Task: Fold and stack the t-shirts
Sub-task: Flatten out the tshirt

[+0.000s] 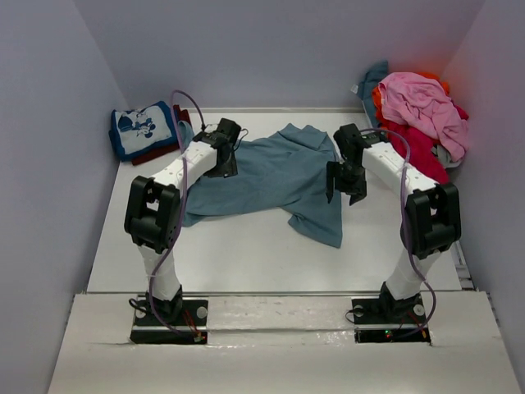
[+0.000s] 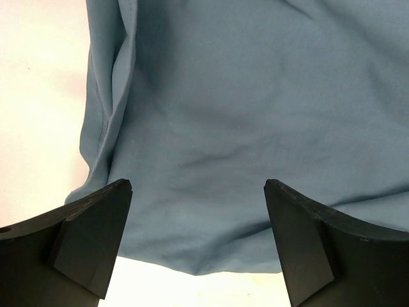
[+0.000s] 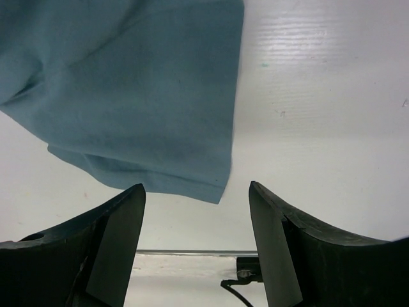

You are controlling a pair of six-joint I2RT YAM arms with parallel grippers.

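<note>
1. Slate-blue plain cloth t-shirt point(image 2: 255, 96) lies below the left gripper point(image 2: 198, 192), fingers spread, its hem edge ending between them (bare white table point(image 2: 38, 96) left of them).
2. Fingers of the right gripper point(image 3: 197, 188) are spread apart; the shirt's corner is just ahead of their gap, with open table rightward.

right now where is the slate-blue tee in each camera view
top external: slate-blue tee lies spread out at the centre.
left wrist: the tee fills most of the picture.
right wrist: the tee is at upper left.
shared landmark: white table beside it.
</note>
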